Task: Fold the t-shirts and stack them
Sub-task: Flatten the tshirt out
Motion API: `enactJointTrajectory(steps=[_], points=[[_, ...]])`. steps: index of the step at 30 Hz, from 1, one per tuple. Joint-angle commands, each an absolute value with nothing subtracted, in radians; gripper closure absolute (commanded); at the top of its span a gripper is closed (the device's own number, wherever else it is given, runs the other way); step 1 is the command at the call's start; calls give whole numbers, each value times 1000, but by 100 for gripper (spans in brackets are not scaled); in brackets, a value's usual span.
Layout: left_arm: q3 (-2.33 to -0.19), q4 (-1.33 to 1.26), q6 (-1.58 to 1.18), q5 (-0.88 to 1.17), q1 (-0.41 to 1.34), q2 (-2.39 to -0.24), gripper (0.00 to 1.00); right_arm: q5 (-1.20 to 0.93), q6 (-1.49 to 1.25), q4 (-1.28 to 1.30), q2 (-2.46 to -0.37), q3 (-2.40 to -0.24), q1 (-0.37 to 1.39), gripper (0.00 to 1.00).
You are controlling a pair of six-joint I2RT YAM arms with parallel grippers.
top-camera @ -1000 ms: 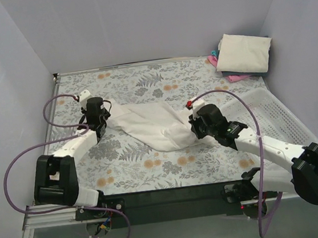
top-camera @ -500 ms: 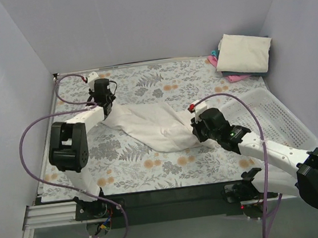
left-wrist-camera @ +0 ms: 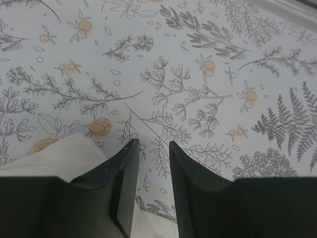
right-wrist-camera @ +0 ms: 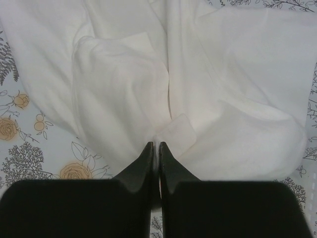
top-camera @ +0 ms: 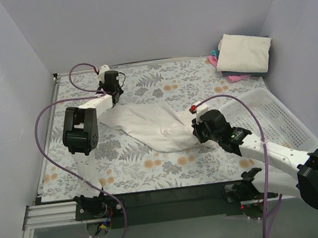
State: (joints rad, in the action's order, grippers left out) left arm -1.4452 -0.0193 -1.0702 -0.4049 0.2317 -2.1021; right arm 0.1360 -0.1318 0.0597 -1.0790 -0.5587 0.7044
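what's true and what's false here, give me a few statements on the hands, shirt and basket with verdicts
1. The right hand is shut on the shirt. True.
2. The left hand grips the shirt. False: its jaws stand apart, with the table showing between them and the cloth beside one finger.
3. The folded stack lies in the basket. False: it lies on the table in the far right corner, beyond the basket.
4. The top piece of the stack is cream. True.
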Motion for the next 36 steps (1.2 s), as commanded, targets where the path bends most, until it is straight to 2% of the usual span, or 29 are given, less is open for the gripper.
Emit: enactJointTrajectory(steps=[1,26,30,34,36], points=[[-1473,66,-1051,-462,248,-2114,70,155,-137,20,-1063,-552,706,99],[-1493,141,-1034,-595,267,-2181,70,146,-138,9,-1097,-545,706,99],[-1491,141,-1028,-606,267,-2181,77,155,-138,9,-1097,-543,707,99],[-1491,144,-1028,-591,267,-2192,100,156,-138,9,-1103,-543,706,99],[-1483,144,-1035,-588,268,-2186,100,164,-138,9,-1108,-541,706,99]])
